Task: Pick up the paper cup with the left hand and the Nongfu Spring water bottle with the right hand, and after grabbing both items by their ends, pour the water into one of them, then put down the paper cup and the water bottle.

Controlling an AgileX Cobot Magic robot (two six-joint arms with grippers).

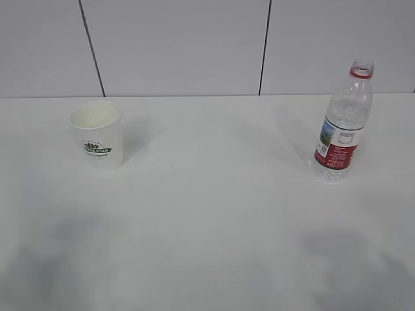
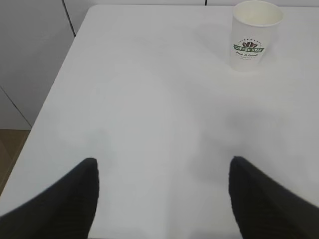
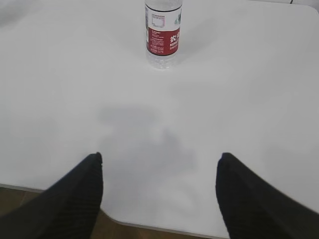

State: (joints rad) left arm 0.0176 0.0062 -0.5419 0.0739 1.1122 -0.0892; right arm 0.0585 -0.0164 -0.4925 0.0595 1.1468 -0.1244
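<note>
I see the paper cup (image 1: 97,134) and water bottle (image 1: 342,123) upright, mouths up; my left pincer (image 2: 162,172) and right pincer (image 3: 158,167) hang spread wide, empty.

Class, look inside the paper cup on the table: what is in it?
The paper cup stands upright with its mouth open. Only its bare white inner wall shows; the slanted views hide its bottom, so whether it holds water cannot be told.

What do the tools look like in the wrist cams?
Only finger ends show. The left tool has two black fingers with a fine ribbed texture, tapering to rounded tips. The right tool looks the same. No cables, markings or arm links are in view.
</note>
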